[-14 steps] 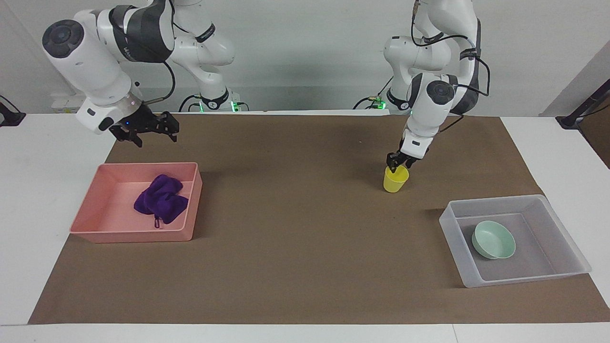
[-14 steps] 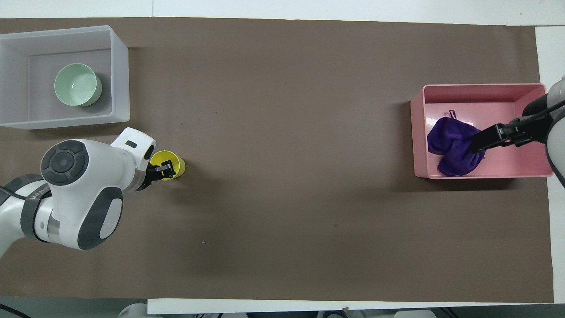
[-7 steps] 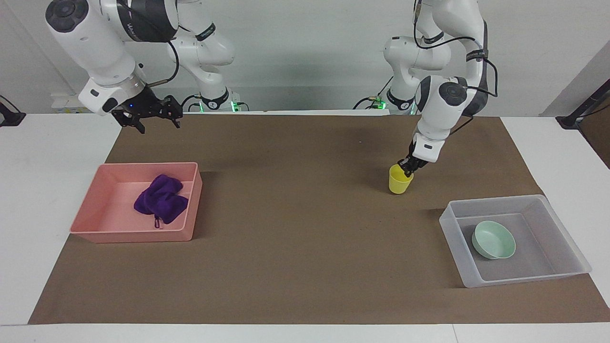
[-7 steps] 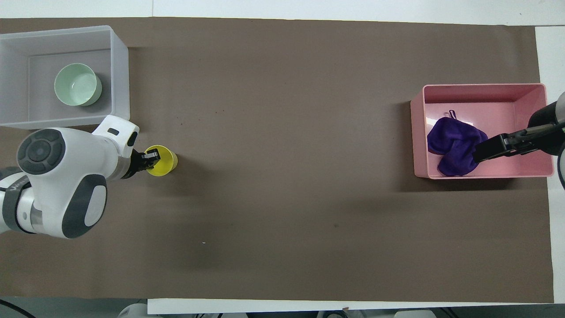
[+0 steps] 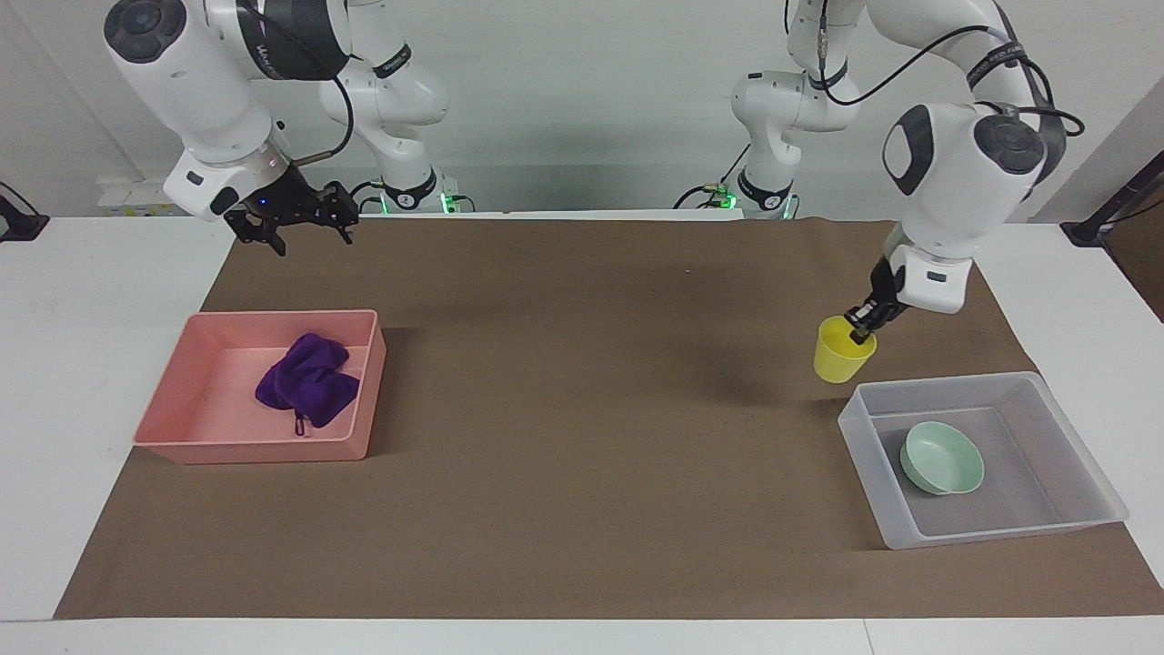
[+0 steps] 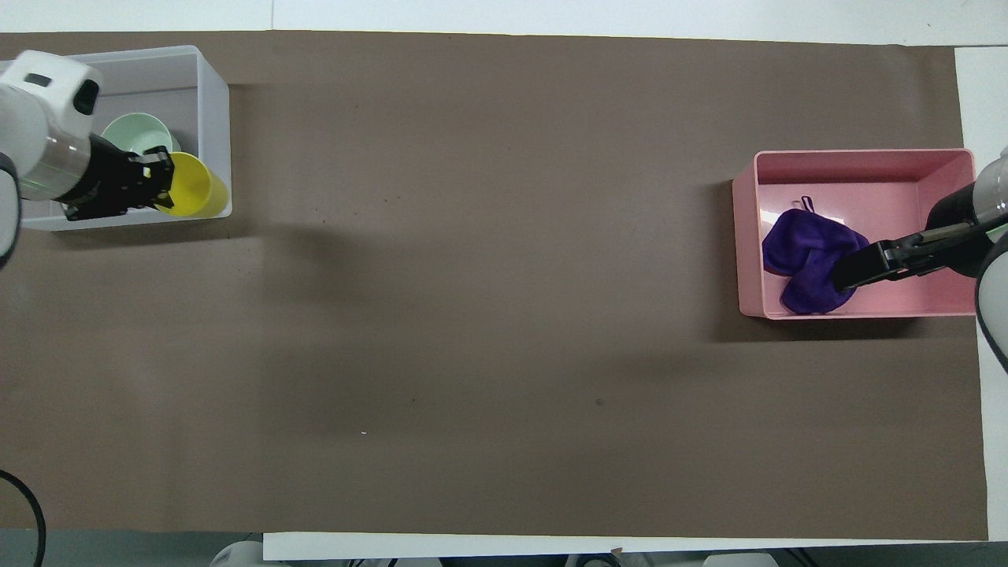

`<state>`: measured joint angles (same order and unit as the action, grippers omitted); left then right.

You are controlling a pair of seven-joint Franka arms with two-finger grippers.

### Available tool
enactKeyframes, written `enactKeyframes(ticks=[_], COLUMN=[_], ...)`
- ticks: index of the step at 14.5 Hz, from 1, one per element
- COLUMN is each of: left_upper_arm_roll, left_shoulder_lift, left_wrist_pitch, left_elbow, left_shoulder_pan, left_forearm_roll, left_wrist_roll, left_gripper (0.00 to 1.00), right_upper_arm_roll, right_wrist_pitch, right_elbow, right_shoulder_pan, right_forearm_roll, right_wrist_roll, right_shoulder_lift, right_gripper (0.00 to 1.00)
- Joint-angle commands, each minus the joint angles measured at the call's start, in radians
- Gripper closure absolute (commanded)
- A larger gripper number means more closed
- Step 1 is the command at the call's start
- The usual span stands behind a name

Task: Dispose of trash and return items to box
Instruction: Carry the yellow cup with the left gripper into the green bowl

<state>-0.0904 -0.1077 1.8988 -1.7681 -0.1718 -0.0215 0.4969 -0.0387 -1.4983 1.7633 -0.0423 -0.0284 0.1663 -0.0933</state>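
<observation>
A small yellow cup (image 5: 840, 361) hangs tilted in the air, pinched by its rim in the left gripper (image 5: 861, 332) over the near corner of the clear box (image 5: 1073, 523), where the mint bowl (image 5: 942, 458) already sits. The facing view shows the cup lifted off the brown mat (image 5: 564, 409) — from overhead it simply overlaps the box wall. The right gripper (image 5: 305, 220) waits high, fingers spread and empty, above the pink tray (image 5: 255, 446) holding the purple rag (image 5: 306, 381).
</observation>
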Motion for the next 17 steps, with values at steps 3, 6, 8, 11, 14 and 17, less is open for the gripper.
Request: enactKeyframes(ticks=[3,6,8,11,14,17], left_upper_arm_roll=[0.005,0.005,0.006,0.006,0.006,0.005], left_shoulder_lift=[-0.148,-0.236,-0.273,-0.337,-0.343,-0.340], left_wrist_pitch=[-0.006,0.123,0.157,0.230,0.253,0.179], left_elbow=[0.160,0.156,0.156,0.163,0.148,0.189], left_shoulder_pan=[0.175,0.178,0.178,0.189,0.186,0.189], left_forearm_roll=[-0.052,-0.069,-0.064,-0.057,-0.063,-0.055], left_wrist_roll=[-0.141,-0.162,-0.170,-0.175,-0.225,-0.251], left_gripper=[1.00,1.00,1.00,1.00,0.83,0.13], right_upper_arm_roll=[-0.004,-0.004,-0.004,-0.004,-0.004,-0.004], right_wrist_pitch=[-0.005,-0.007,-0.007,-0.007,-0.008,-0.022], right_elbow=[0.013,0.015,0.015,0.015,0.015,0.016], right_shoulder_pan=[-0.001,-0.002,-0.004,-0.002,-0.004,-0.002], right_forearm_roll=[-0.013,-0.013,-0.013,-0.011,-0.011,-0.011], right_wrist_roll=[-0.031,-0.033,-0.031,-0.019,-0.019,-0.027], right_shoulder_lift=[-0.013,-0.020,-0.020,-0.020,-0.020,-0.020], right_gripper=[0.01,0.01,0.01,0.01,0.01,0.01])
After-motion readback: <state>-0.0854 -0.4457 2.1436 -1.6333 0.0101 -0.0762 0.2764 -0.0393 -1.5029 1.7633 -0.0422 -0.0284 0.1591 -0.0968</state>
